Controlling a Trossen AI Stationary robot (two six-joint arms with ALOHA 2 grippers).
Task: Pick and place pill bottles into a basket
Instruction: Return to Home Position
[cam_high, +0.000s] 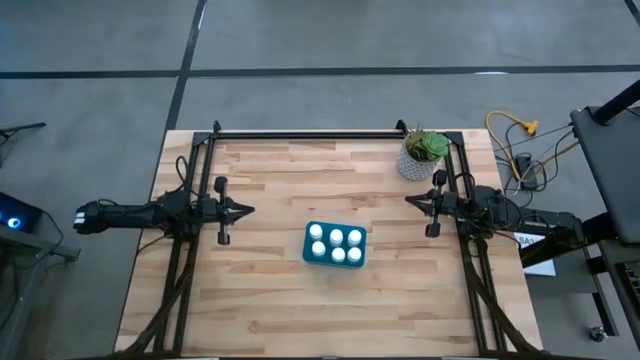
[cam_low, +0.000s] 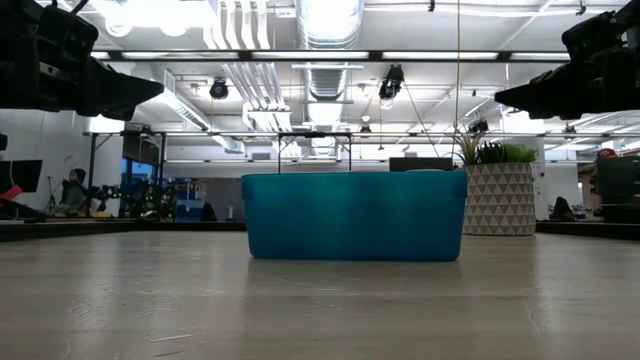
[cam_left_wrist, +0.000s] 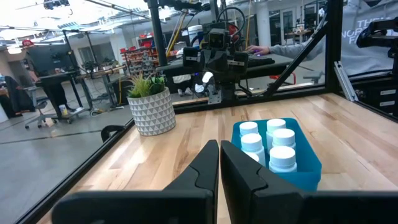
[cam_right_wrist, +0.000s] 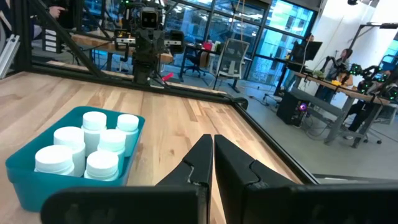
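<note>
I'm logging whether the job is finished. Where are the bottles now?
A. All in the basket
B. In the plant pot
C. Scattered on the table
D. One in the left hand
A: the bottles all stand inside the basket, and the left hand and right hand are shut on nothing.

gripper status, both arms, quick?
Left gripper: shut, empty, above the table left of the basket.
Right gripper: shut, empty, above the table right of it.

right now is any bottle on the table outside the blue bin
No, the bottles all sit inside the bin, none on the table.
</note>
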